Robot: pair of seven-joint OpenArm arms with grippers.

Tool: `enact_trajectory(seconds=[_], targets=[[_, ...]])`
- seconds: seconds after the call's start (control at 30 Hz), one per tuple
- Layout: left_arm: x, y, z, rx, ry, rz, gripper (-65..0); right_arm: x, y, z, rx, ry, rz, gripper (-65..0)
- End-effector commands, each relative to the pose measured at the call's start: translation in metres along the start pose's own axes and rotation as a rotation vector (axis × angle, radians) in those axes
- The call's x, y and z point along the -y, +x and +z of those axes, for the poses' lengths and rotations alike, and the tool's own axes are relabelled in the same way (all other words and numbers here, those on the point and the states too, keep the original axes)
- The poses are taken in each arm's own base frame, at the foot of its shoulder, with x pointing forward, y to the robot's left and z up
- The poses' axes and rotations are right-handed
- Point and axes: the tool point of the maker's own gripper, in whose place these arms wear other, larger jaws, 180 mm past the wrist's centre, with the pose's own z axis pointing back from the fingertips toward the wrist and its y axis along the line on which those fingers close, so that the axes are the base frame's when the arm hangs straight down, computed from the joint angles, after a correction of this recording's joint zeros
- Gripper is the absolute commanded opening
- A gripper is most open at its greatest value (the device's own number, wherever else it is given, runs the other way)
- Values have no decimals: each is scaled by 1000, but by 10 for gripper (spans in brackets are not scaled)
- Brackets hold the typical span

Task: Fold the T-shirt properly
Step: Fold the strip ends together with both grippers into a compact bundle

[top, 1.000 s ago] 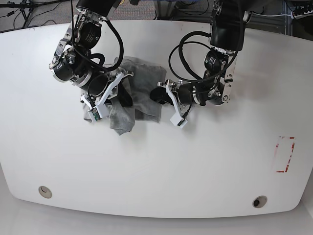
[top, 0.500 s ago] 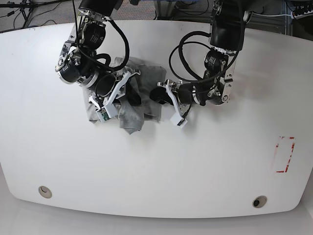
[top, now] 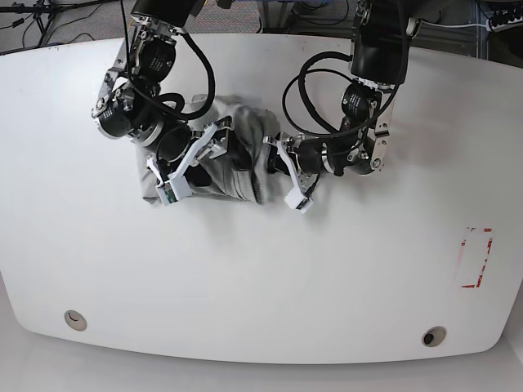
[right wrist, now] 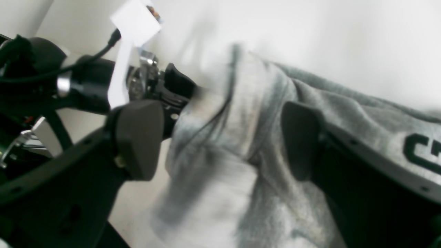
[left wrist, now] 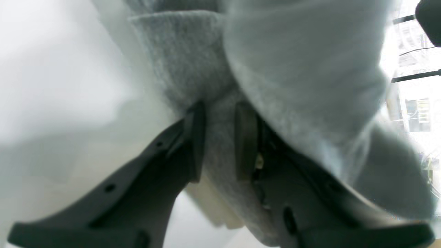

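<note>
The left hand point(left wrist: 217, 137) is clamped on a fold of the grey T-shirt point(top: 237, 159); the right hand point(right wrist: 220, 137) stands wide apart over the cloth. If the left drags unsupported, the fold may collapse. The shirt lies bunched mid-counter point(top: 261, 278), dark lettering showing.

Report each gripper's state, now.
Left gripper: closed on a fold of the grey T-shirt.
Right gripper: open, jaws either side of the shirt, not gripping.
</note>
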Motion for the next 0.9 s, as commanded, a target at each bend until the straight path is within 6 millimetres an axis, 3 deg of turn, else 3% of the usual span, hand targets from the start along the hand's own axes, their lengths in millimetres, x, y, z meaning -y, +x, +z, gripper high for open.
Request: enact_trajectory(seconds=[0.0,0.17,0.33,0.6,0.8,0.87], targets=[[-17,-32,1,-148,86,-15,-510,-16,26,3,75,33,59,-130],[-13,-26,1,-130,66,-7,-506,-21,26,2,47,52,133,-151],[3,-5,7,-44,-14,18,-499,0,31,13,37,-2,175,-193],[7,32,35,75,-71,15,-332,29,41,32,36,-73,294,-228],[-12,55,72,169,-38,8,-301,45,39,42,17,-116,305,-230],[-24,68,93,207,-19,2,-303,46,39,43,12,-121,308,-252]])
